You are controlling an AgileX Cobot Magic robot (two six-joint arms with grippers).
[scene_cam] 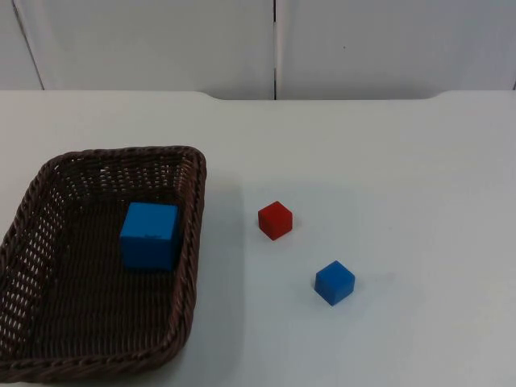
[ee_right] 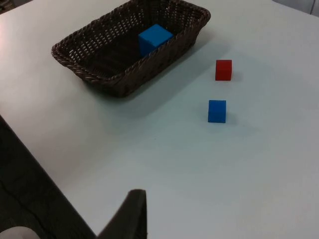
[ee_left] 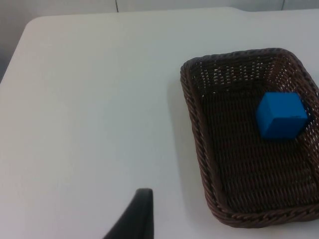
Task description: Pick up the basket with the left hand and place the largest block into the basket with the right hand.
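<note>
Large blue block [scene_cam: 149, 235] sits inside brown basket [scene_cam: 190, 242] (wicker).

Dark brown woven basket [scene_cam: 192, 242] holding a large blue block [scene_cam: 150, 235]; small red block [scene_cam: 275, 219] and small blue block [scene_cam: 334, 282] on white table [scene_cam: 387, 161].

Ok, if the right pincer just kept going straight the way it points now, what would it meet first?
Probably bare white table. One fingertip of the right pincer shows, and ahead of it lies open table top; the small blue block and red block sit off to one side, the basket to the other. Depth is uncertain.
</note>
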